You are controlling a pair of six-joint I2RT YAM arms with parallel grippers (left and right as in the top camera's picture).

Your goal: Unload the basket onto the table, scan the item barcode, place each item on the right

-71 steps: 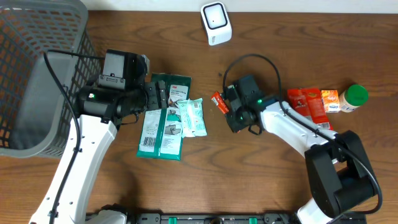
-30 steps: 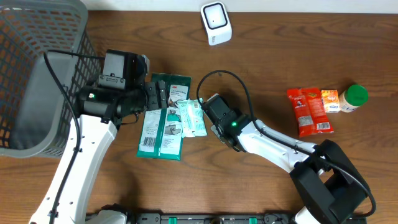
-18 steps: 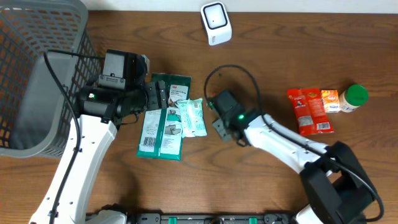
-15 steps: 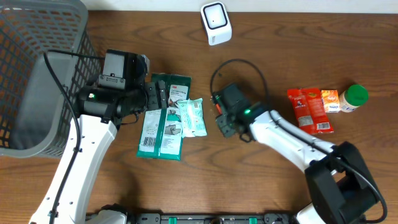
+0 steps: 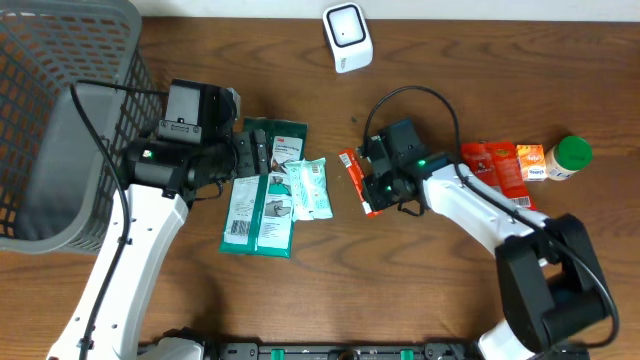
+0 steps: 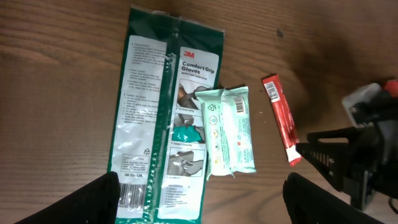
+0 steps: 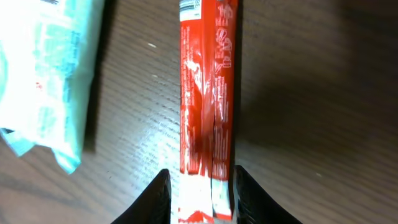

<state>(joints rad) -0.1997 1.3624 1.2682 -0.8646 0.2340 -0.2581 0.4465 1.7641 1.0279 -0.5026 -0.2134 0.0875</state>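
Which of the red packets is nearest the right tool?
The thin red stick, its end just by the right tool's fingers; the wider red packet lies well apart.

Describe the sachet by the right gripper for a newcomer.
Mid-table lies a green glove pack with a pale wipes pack on its right edge. Just right of those, at the right gripper, is the sachet: the only long, thin red strip.

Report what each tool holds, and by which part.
Left tool: open, nothing held. Right tool hovers by the near end of the red stick packet; it holds nothing.
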